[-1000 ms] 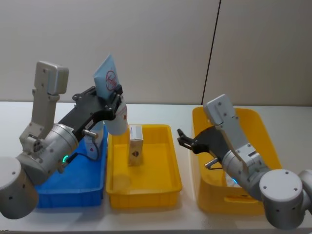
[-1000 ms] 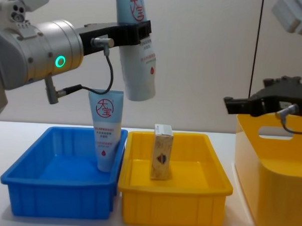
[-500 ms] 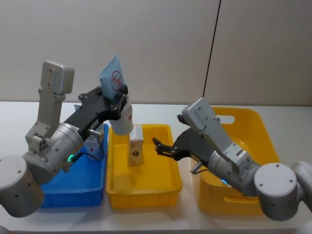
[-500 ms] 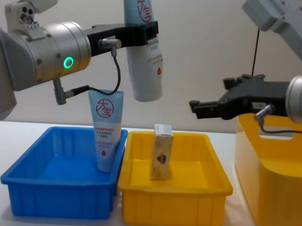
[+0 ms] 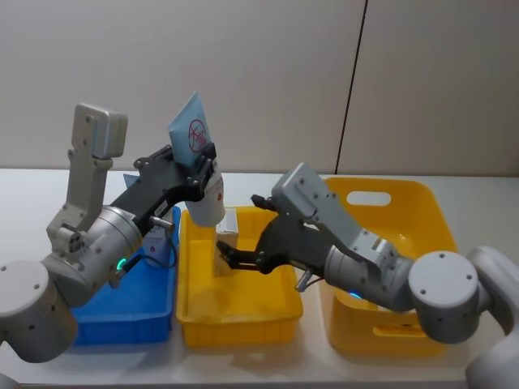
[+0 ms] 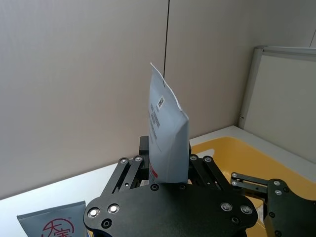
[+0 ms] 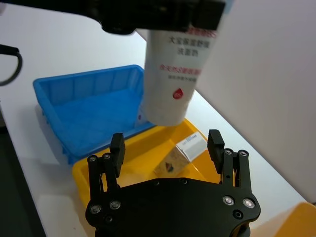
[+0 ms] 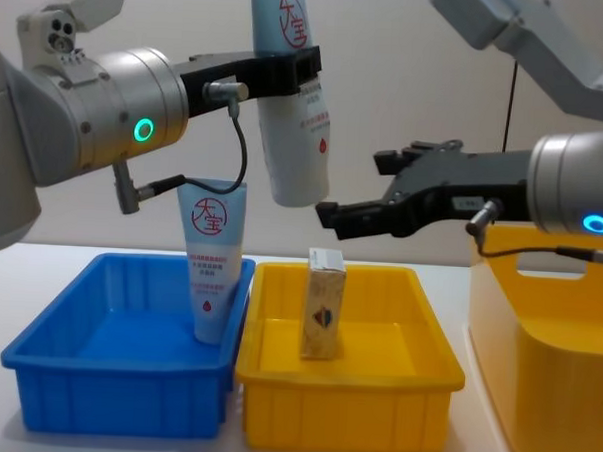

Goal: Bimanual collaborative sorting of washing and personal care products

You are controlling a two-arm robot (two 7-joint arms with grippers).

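My left gripper [image 8: 288, 70] is shut on a white squeeze tube [image 8: 291, 115], held cap-down high over the seam between the blue tray [image 8: 65, 376] and the yellow tray [image 8: 343, 423]. In the head view the left gripper [image 5: 195, 162] holds the tube [image 5: 203, 190] above a cream carton [image 5: 226, 243]. My right gripper [image 8: 355, 186] is open, just right of the tube and above the carton [image 8: 323, 305]. From the right wrist, its gripper [image 7: 166, 140] faces the tube [image 7: 175, 84], apart from it. A second tube [image 8: 212, 262] stands in the blue tray.
A tall yellow bin [image 8: 556, 367] stands at the right, under my right arm. The blue tray [image 5: 122, 316] and yellow tray [image 5: 235, 320] sit side by side on the white table. A plain wall lies behind.
My right arm swung left from over the yellow bin to above the yellow tray, beside the held tube, fingers still open. The left gripper with its tube edged slightly right.
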